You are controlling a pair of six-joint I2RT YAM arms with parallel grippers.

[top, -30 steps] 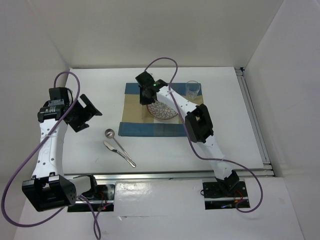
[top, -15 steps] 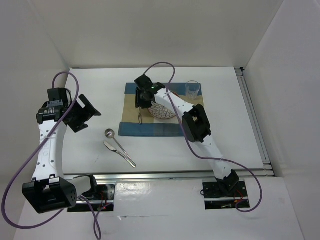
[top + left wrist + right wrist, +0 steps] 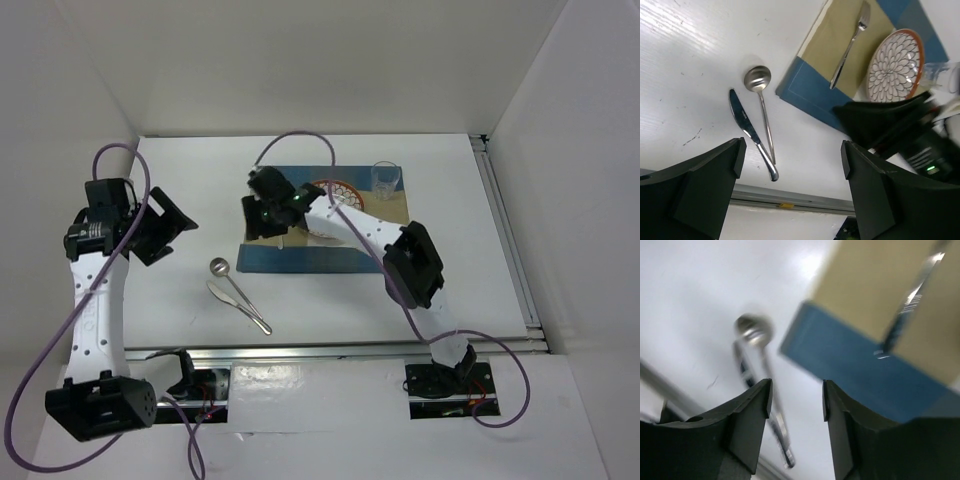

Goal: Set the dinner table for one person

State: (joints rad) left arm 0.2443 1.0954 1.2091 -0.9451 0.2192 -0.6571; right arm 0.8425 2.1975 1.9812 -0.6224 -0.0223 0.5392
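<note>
I see the blue-and-tan striped cloth placemat (image 3: 330, 258) lying on the large matte white rectangular dinner table (image 3: 480, 230), about midway across and toward the far side. On the placemat, the round orange-rimmed patterned plate (image 3: 895, 65) sits in the middle, and the slim silver metal fork (image 3: 850, 50) lies to its left, apart from it. The clear drinking glass (image 3: 385, 178) stands at the mat's far right corner, just beside the plate. Off the mat's near left corner, on the table itself, the silver metal spoon (image 3: 764, 115) and silver metal knife (image 3: 751, 132) lie side by side, knife to the left. Their handle ends look to touch, though I can't be sure. The metal rail (image 3: 330, 351) runs along the near edge.
</note>
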